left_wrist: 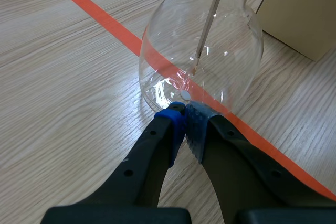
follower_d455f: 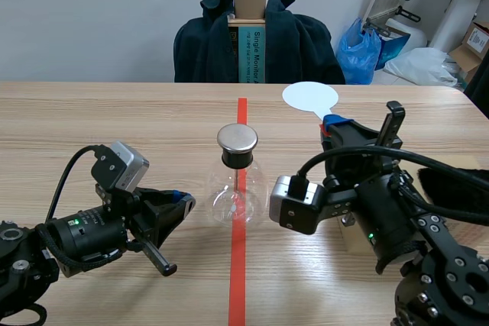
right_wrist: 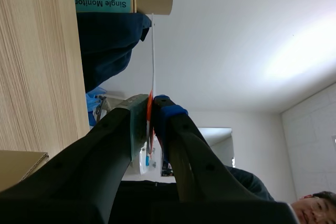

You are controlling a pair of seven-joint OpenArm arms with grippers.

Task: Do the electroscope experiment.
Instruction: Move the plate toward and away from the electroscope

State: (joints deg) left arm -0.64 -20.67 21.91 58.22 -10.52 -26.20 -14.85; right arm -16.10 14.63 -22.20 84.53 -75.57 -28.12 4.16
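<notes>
Wooden table (follower_d455f: pixel 114 112), grey wall (follower_d455f: pixel 92 13); left hand (left_wrist: pixel 185 115) closed empty at flask (left_wrist: pixel 168 56), right hand (right_wrist: pixel 151 106) tight on white disc (follower_d455f: pixel 309 97).

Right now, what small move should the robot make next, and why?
Probably bring the white disc in the right gripper toward the metal cap on the flask: the disc sits clear of the cap, and the left gripper, shut, is at the flask's base.
</notes>
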